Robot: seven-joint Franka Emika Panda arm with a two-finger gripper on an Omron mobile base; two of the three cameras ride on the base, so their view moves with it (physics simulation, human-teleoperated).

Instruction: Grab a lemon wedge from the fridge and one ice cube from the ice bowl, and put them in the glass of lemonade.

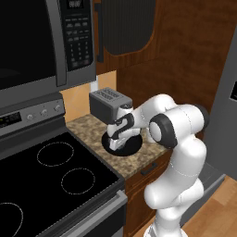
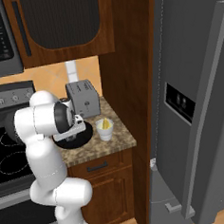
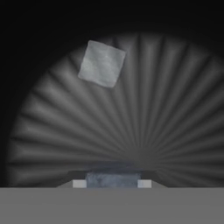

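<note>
The gripper (image 3: pixel 112 180) is down inside the ice bowl (image 3: pixel 183 109), very near its ribbed black floor. Between the two finger tips (image 3: pixel 79 183) sits a pale bluish block that looks like an ice cube (image 3: pixel 113 179), and the tips seem to stand against its two sides. I cannot tell for sure if the jaws already press on it or are only coming together around it. A second cube (image 3: pixel 102 64) lies apart from it, farther along the bowl floor, and nothing touches it.

In the left base view the hand (image 1: pixel 121 132) points down into the bowl, which stands on the counter (image 1: pixel 85 125) just in front of the toaster (image 1: pixel 110 103). In the right base view the glass (image 2: pixel 105 128) stands just beside the bowl, and a yellow wedge (image 2: pixel 105 122) is already in it. The fridge (image 2: pixel 199 102) is to the right of the counter.

I judge that the cube is light, hard and very slippery. It is best held on two flat opposite faces, near their middle, so it does not twist out. A gentle, even squeeze should be enough.
</note>
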